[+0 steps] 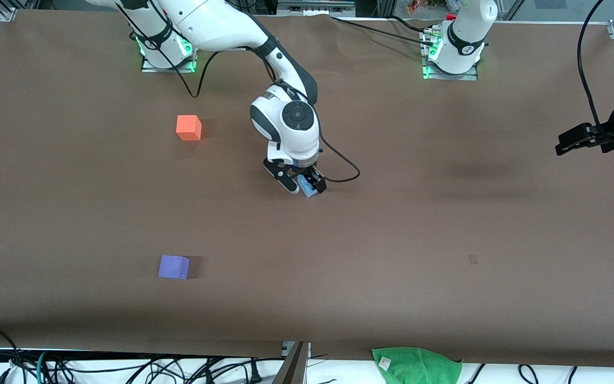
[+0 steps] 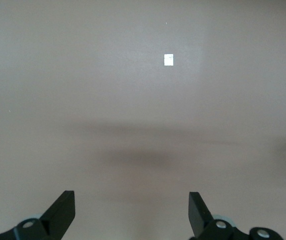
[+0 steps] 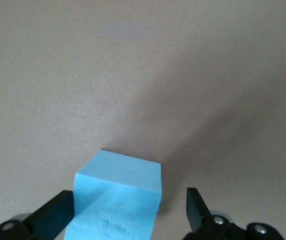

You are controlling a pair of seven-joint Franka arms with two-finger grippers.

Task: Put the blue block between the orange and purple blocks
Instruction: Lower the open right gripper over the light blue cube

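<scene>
the right gripper (image 1: 304, 186) is low at the table, jaws wide open around the blue block (image 1: 307, 188), not yet gripped. the orange block (image 1: 188, 128) and purple block (image 1: 174, 266) wait well apart. the left gripper (image 1: 565, 145) waits open, empty.

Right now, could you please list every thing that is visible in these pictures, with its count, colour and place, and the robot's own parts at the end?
Light sky-blue matte cube: one, sky blue, on the table near its middle, between the right pincer's open fingers.
Bright orange matte cube: one, orange, toward the right arm's end, farther from the front camera than the blue cube.
Violet-purple matte cube: one, purple, toward the right arm's end, nearer to the camera than the orange cube.
Green cloth: one, green, at the table's near edge.
Brown table: one.
Right pincer: one, black, open, down around the blue cube.
Left pincer: one, black, open, waiting over the left arm's end.
</scene>
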